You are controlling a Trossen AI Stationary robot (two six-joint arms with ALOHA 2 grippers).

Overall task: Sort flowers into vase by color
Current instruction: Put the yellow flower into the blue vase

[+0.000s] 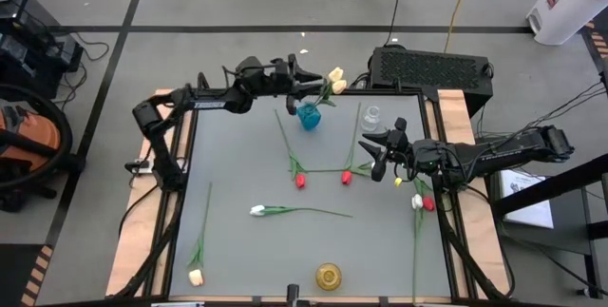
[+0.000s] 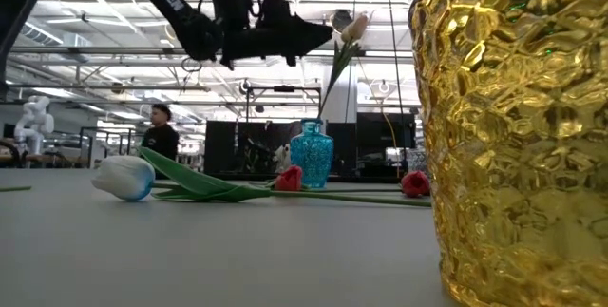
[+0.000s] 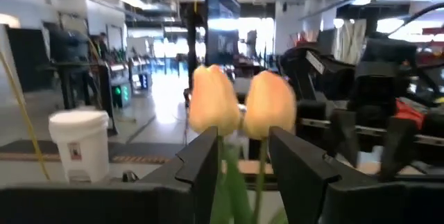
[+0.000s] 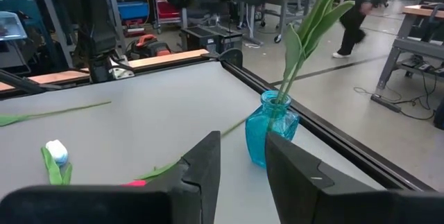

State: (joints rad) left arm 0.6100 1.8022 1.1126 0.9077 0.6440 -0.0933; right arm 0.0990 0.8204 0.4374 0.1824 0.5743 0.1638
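A grey bench (image 1: 237, 250) is seen from above, flanked by two dark arms. A gold vase (image 2: 518, 126) stands at its near edge, and a blue vase (image 1: 309, 116) near the far edge holds two cream tulips (image 1: 335, 80). The left claw (image 1: 319, 85) is held just beside those buds, its fingers apart and clear of the stems. The right claw (image 1: 378, 162), fingers apart and empty, is held near the right edge. Red tulips (image 1: 300, 181) and a white tulip (image 1: 257, 210) lie flat mid-bench.
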